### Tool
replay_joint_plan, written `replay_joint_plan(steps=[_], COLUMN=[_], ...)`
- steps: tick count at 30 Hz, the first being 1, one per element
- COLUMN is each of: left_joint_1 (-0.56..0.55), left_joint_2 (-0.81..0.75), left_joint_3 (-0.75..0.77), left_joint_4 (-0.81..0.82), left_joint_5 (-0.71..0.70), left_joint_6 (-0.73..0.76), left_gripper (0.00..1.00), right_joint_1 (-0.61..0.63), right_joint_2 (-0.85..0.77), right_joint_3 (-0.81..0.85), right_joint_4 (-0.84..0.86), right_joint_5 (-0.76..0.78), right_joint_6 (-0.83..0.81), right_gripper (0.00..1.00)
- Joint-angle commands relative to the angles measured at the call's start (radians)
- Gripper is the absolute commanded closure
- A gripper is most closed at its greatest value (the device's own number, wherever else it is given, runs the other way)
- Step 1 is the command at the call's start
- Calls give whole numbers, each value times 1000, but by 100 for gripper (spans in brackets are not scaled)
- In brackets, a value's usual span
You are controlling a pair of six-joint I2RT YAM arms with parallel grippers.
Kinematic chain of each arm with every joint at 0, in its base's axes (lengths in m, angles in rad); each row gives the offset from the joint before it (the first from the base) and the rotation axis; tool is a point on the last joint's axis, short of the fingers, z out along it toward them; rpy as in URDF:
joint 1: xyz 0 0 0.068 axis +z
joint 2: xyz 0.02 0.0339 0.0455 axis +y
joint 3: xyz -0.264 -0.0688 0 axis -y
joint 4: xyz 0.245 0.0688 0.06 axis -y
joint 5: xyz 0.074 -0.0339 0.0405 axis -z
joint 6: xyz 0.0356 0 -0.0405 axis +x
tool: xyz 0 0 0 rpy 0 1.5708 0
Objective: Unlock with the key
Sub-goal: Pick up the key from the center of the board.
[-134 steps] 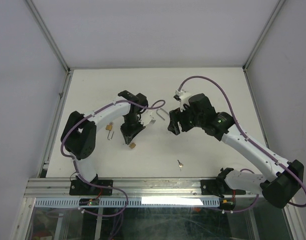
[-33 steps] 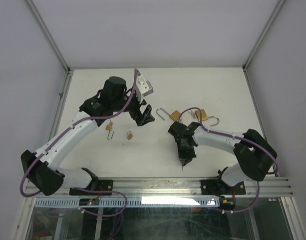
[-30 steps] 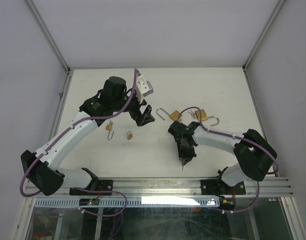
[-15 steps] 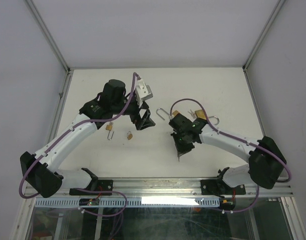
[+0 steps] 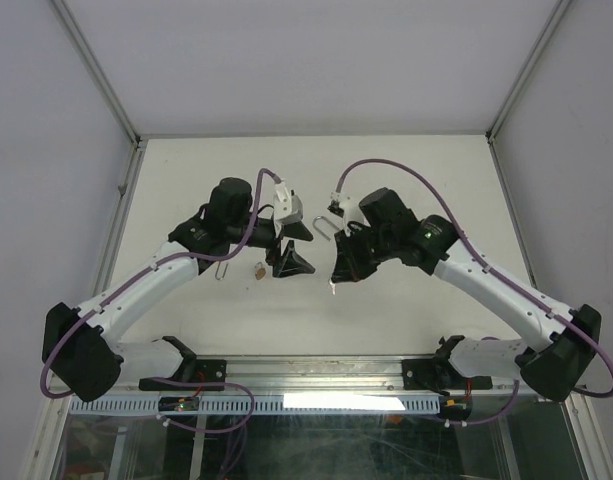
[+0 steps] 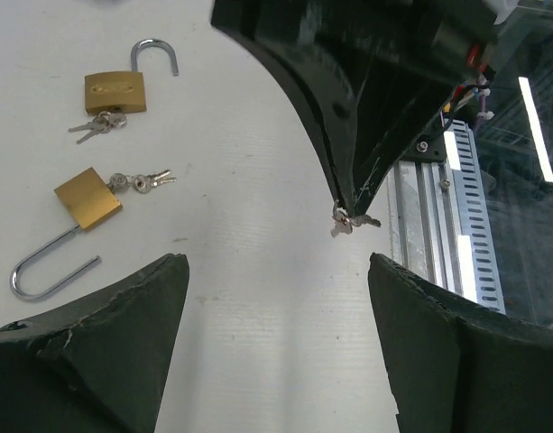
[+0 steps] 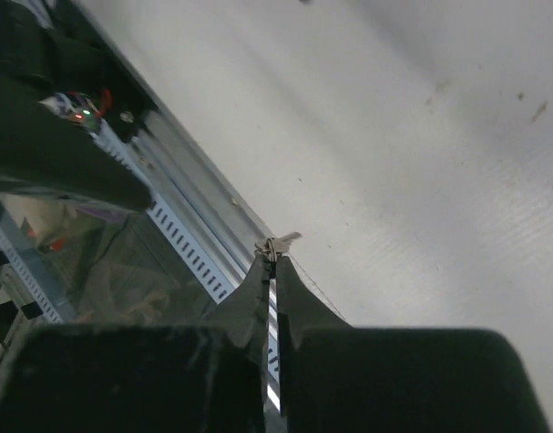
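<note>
My right gripper [image 5: 334, 283] hangs over the table's middle, shut on a small silver key [image 7: 278, 242]. The key [image 6: 349, 219] sticks out past its fingertips in the left wrist view too. My left gripper [image 5: 291, 262] stands open just left of it, with nothing between its fingers [image 6: 105, 347]. Two brass padlocks lie beyond with open shackles, one [image 6: 114, 90] farther off and one [image 6: 87, 200] nearer, each with a key bunch at its base. From above, the right arm hides them except one shackle [image 5: 324, 225].
A small brass lock piece [image 5: 258, 269] and a thin shackle [image 5: 219, 268] lie left of centre by the left arm. The metal rail [image 5: 316, 372] runs along the near edge. White enclosure walls stand on the other three sides.
The right gripper has lifted the key off the table near the front edge and carried it up and left. The left gripper has swung up and right to face it.
</note>
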Motion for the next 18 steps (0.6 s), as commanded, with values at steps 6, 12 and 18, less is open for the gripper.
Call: replay_joint_plan(steps=[6, 12, 18], left_joint_1=[-10, -10, -12], left_joint_2=[-120, -133, -155], left_joint_3=[-170, -193, -192], left_joint_4=[446, 526, 558], left_joint_5=[73, 82, 89], left_joint_6=[-23, -92, -120], left_gripper=[20, 30, 46], right_joint_1=[-42, -45, -75], right_joint_2=[-31, -29, -27], right_joint_3=[220, 284, 320], right_joint_4=[176, 246, 279], right_joint_5=[-220, -255, -267], right_joint_6=[58, 100, 130], right_gripper=[100, 100, 100])
